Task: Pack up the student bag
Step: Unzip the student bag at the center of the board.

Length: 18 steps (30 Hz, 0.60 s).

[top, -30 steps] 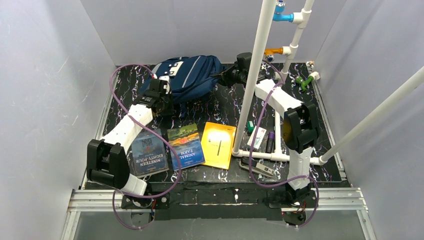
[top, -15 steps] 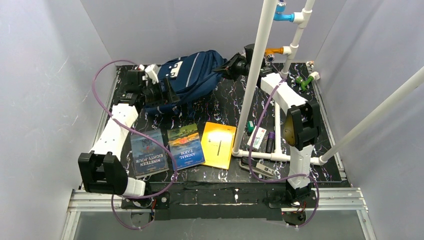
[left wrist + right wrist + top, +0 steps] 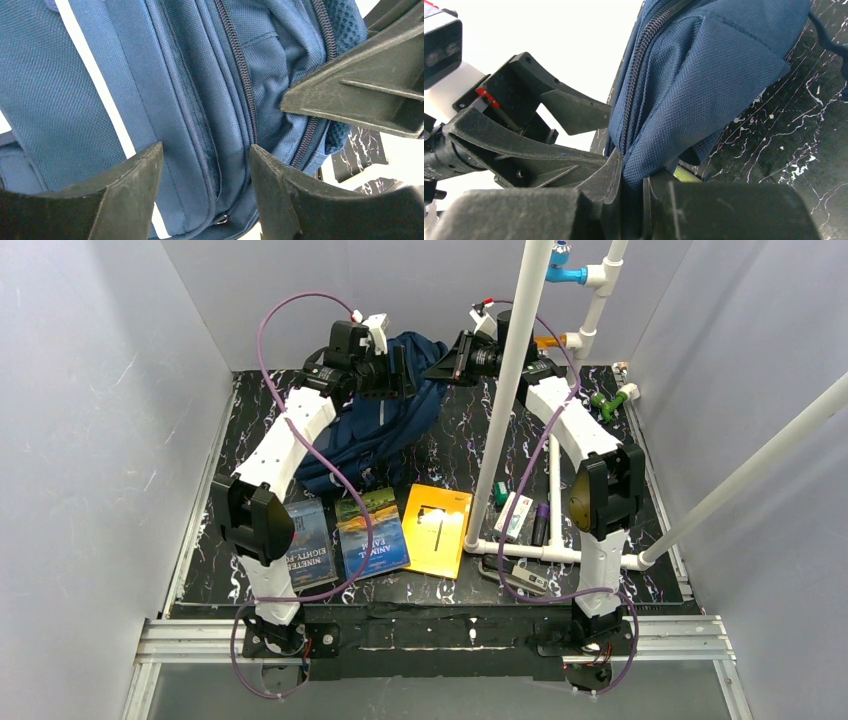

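Right wrist: student bag (image 3: 714,70) pinched between jaws.

Even, bright overhead light — blown-out white backgrounds in both wrist views.

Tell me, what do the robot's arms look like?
The left arm and the right arm both have white boxy shells with chunky black joints. A purple cable loops along each one. The left gripper and the right gripper each have two black wedge-shaped fingers with a dull, scuffed surface.
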### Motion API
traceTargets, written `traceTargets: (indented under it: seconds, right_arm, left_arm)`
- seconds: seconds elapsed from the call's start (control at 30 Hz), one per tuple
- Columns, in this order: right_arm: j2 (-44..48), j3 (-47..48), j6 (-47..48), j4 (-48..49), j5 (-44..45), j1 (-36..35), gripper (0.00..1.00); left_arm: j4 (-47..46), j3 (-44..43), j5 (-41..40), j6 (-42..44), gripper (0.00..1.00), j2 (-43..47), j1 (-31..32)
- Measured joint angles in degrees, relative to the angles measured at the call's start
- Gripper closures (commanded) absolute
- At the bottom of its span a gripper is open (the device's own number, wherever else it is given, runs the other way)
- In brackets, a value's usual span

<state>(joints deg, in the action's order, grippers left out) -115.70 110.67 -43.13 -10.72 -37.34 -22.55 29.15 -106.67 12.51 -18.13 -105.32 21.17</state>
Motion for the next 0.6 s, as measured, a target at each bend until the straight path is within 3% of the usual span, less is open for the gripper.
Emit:
traceTargets:
  seconds: [0.03,0.1,0.17,0.33,0.4,0.5,0.6]
  right_arm:
    - [0.0,0.0,0.0,0.3,0.1,0.0,0.99]
    - [0.0,0.0,-0.1,0.9,0.1,0.0,0.99]
    - [0.0,0.2,-0.1,1.9,0.1,0.0,0.99]
    - [-0.1,1.4,2.8,-0.4,1.7,-0.1,0.9]
    - [-0.2,3.1,5.4,-3.4,2.8,-0.2,0.99]
    - [-0.2,4.7,8.7,-6.1,4.2,-0.5,0.99]
    - [-0.2,5.1,10.5,-7.0,4.6,-0.5,0.99]
  left_arm:
    - [0.3,-0.7,-0.4,0.0,0.47,-0.2,0.3]
    - [0.7,-1.5,-1.4,0.0,0.68,-0.2,0.7]
    - [1.5,-3.0,-1.6,0.1,1.0,-0.4,1.0]
    - [4.6,-7.4,-2.4,-0.2,1.0,-2.2,1.4]
    - [4.8,-7.7,-2.8,-0.9,1.0,-2.4,1.5]
    - [4.8,-8.0,-3.4,-2.7,1.0,-2.3,1.6]
    - [4.8,-8.0,-3.5,-3.4,0.53,-2.1,1.6]
